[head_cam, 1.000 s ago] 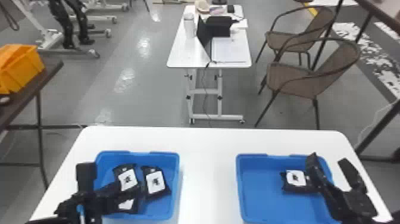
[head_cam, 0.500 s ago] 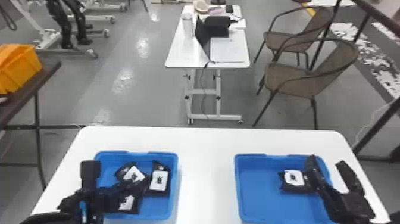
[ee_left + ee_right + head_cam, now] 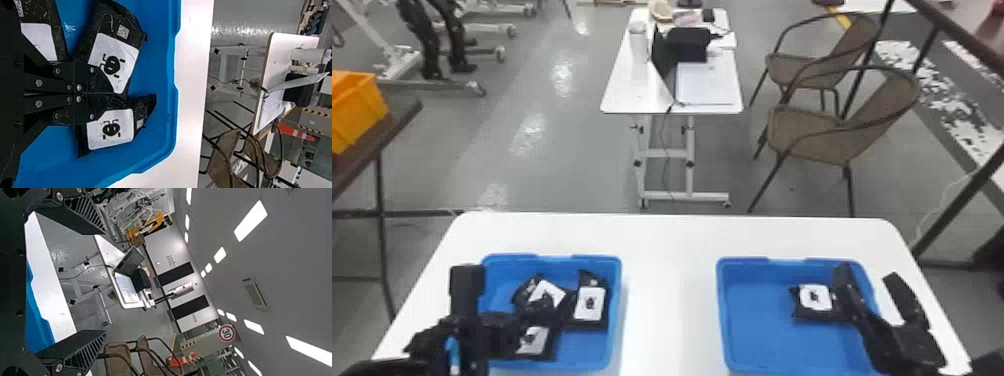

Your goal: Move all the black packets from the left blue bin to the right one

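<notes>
Three black packets [image 3: 111, 131] lie in the left blue bin [image 3: 616, 310], two of them right at the fingertips of the left gripper [image 3: 544, 304], the third just beside its fingers. Left gripper: fingers together, tips against the packets; cannot tell whether any film is pinched. Right gripper [image 3: 867, 277]: spread wide, nothing between its fingers. Head view adds a fourth packet [image 3: 815, 299] in the right bin [image 3: 724, 320]; left wrist view gives the line where the fingers meet.
</notes>
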